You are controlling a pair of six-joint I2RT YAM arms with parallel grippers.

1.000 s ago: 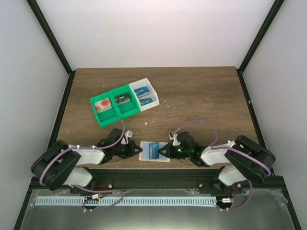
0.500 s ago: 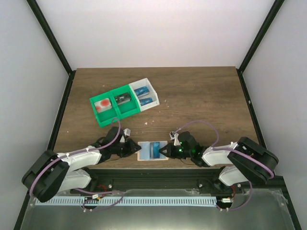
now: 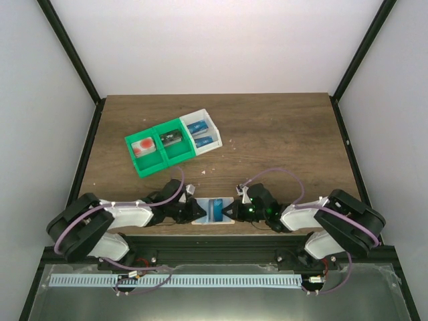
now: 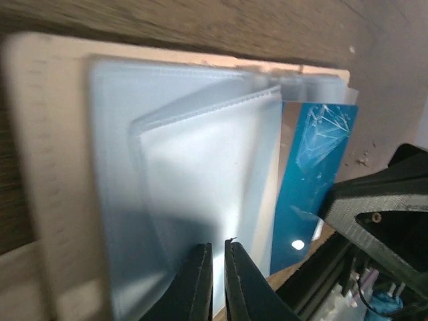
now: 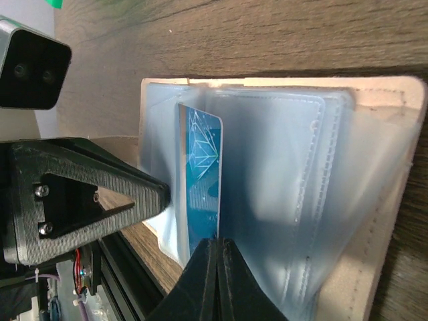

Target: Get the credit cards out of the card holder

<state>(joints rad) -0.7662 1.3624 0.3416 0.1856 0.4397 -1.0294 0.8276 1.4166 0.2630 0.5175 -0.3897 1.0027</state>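
Note:
The card holder [image 3: 208, 221] lies open at the table's near edge, its clear leaves fanned out. It also shows in the left wrist view [image 4: 187, 167] and the right wrist view [image 5: 301, 187]. One blue credit card [image 3: 215, 209] stands partly out of a sleeve [image 4: 314, 174] [image 5: 202, 167]. My right gripper [image 3: 231, 212] [image 5: 217, 242] is shut on that card's near edge. My left gripper [image 3: 195, 210] [image 4: 214, 249] is all but closed, pinching a clear leaf of the holder from the left; its tip shows in the right wrist view [image 5: 160, 194].
Two green bins [image 3: 152, 159] and a white bin [image 3: 208, 123] stand in a row at mid-left. They hold a red-orange item [image 3: 142, 148], a dark item [image 3: 172, 138] and blue cards [image 3: 200, 133]. The table's front edge and rail lie just below the holder.
My left gripper has moved right onto the holder's left side and closed on a leaf. The holder's left part still lies flat. The right gripper has stayed on the card.

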